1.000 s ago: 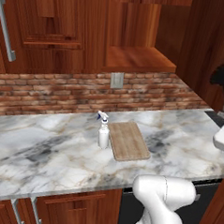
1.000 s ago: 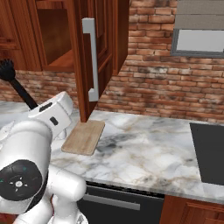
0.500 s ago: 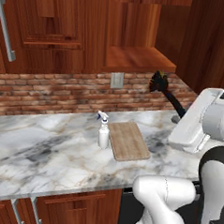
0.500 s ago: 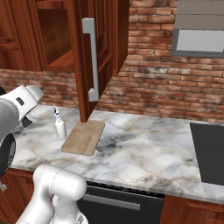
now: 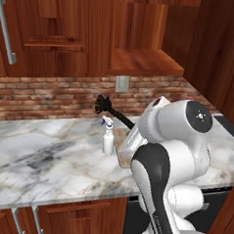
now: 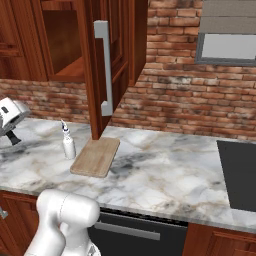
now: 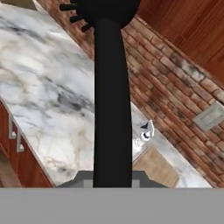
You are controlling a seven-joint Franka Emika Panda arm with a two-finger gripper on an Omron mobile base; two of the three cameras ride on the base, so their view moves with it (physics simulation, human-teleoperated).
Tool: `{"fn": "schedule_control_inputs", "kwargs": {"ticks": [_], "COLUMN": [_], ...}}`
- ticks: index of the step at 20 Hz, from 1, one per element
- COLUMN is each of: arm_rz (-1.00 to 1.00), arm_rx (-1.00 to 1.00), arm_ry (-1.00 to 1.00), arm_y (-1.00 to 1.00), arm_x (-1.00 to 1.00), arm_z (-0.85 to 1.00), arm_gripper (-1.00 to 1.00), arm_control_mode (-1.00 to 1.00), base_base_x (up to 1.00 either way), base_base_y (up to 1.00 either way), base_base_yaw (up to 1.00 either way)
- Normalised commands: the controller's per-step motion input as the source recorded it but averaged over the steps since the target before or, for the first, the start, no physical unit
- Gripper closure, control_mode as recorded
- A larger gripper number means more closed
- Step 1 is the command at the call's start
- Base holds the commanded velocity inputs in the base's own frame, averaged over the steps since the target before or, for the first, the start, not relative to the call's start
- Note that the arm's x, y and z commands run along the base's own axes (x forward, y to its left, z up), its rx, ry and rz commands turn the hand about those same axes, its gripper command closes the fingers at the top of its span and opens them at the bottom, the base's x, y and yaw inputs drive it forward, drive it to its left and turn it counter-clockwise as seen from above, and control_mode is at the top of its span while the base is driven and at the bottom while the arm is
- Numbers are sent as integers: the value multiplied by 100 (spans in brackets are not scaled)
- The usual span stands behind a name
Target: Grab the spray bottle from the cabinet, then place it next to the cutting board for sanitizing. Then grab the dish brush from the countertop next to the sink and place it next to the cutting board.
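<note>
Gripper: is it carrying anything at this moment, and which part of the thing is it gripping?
Yes. The gripper is shut on the dish brush, holding it by the handle end; the bristled head points away, above the countertop.

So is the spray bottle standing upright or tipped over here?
Upright. The spray bottle stands on the countertop with its nozzle on top, just beside the cutting board.

On the countertop [image 6: 165, 172]: cutting board [image 6: 96, 156], with spray bottle [image 6: 68, 142] upright just beside its left edge. Behind both, a brick wall [image 6: 185, 105] with an outlet [image 5: 122, 83]. Above, open cabinet [image 5: 144, 62]; its door [image 6: 112, 60] swung out over the board. Dish brush [image 5: 112, 111] in the air above bottle and board, head toward the wall. Cooktop [image 6: 240, 172] far right on the counter.
</note>
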Motion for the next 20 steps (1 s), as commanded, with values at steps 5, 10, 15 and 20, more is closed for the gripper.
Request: {"fn": "schedule_control_inputs", "kwargs": {"ticks": [5, 10, 15, 20], "arm_rz": [0, 8, 16, 16], "arm_rx": [-42, -40, -16, -3], "arm_ry": [30, 34, 26, 13], "arm_y": [100, 70, 23, 2], "arm_x": [68, 99, 98, 70], "arm_z": [-45, -67, -69, -55], "arm_gripper": [100, 100, 100, 100], "arm_control_mode": [-100, -100, -100, -100], "base_base_x": [0, 0, 0, 0], "base_base_y": [0, 0, 0, 0], "base_base_yaw": [0, 0, 0, 0]}}
